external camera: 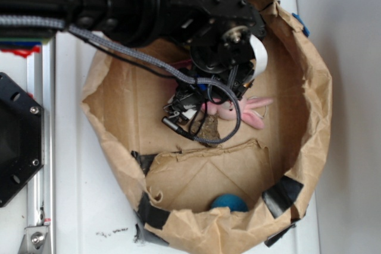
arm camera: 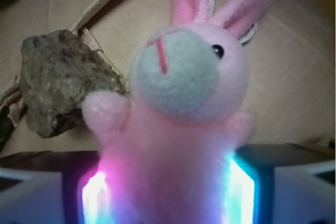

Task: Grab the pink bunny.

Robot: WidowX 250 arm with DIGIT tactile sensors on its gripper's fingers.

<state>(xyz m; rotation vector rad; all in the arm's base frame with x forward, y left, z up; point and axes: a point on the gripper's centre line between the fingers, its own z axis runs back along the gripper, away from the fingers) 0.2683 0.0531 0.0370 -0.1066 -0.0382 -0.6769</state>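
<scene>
The pink bunny [arm camera: 189,82] fills the wrist view, face up, ears pointing away, its body pressed between the two glowing pads [arm camera: 241,192] of my gripper [arm camera: 165,192]. The jaws are shut on its lower body. In the exterior view the bunny [external camera: 253,110] lies inside the brown paper bag [external camera: 309,123], its ears and head sticking out to the right from under the black gripper [external camera: 214,102], which hides its body.
A brown rock-like lump [arm camera: 60,82] lies just left of the bunny; the lump [external camera: 209,127] shows below the gripper. A teal ball [external camera: 229,201] sits at the bag's near wall. A torn cardboard flap [external camera: 202,173] covers the bag's front floor. A metal rail [external camera: 41,147] stands left.
</scene>
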